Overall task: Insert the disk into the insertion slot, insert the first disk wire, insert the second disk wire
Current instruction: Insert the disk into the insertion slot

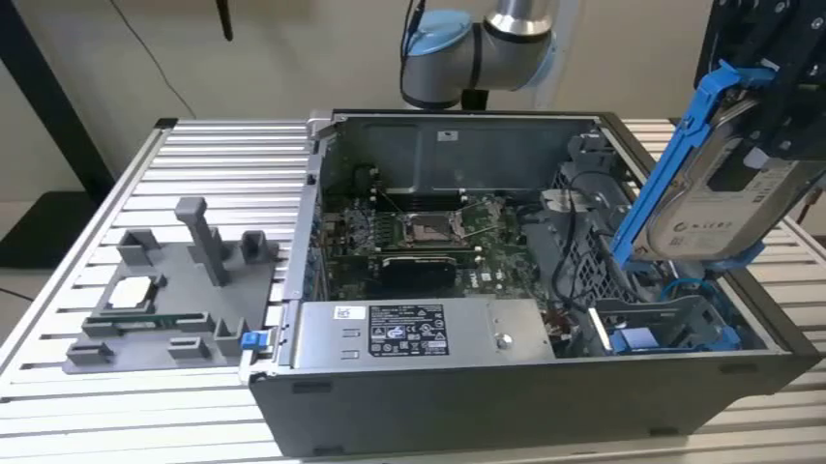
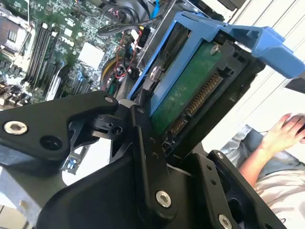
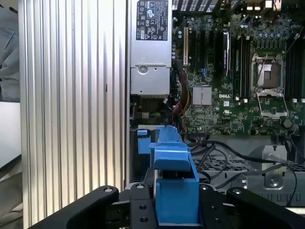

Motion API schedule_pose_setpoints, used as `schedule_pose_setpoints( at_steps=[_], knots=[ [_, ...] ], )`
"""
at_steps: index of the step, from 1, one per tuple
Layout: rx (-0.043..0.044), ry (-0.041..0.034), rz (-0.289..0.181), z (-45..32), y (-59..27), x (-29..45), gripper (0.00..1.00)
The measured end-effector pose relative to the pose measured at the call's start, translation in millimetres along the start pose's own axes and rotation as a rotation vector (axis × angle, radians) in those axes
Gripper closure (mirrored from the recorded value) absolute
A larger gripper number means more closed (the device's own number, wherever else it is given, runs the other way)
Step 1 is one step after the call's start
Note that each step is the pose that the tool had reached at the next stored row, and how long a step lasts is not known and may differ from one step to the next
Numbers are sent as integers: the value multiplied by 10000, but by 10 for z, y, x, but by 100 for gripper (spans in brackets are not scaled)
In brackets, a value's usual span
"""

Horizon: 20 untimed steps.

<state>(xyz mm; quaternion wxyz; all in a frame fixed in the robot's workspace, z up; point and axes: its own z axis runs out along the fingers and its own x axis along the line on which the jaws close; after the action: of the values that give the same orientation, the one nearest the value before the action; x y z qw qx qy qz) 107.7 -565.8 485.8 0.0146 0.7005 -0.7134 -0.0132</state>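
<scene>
The open computer case [image 1: 516, 406] lies beneath my gripper [image 1: 764, 145]. Its motherboard [image 1: 427, 237] and grey power-supply box [image 1: 406, 333] sit off to one side of me. The insertion slot [image 1: 671, 329] is just below what I carry, clear of it. My fingers [image 2: 143, 138] are closed on the disk [image 1: 722, 208], gripping its blue carrier and holding it steeply tilted above the case.

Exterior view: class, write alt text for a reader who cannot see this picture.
The gripper holds the disk, tilted in its blue carrier, above the insertion slot at the exterior view's right of an open computer case. The case lies on a slatted metal table beside a grey parts tray.
</scene>
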Motion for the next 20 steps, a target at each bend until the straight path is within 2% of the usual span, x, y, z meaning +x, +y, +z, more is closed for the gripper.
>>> schedule_pose_setpoints(
  at_steps=[20],
  knots=[
    [-1,-14,358,80,-68,35,100]
  ],
)
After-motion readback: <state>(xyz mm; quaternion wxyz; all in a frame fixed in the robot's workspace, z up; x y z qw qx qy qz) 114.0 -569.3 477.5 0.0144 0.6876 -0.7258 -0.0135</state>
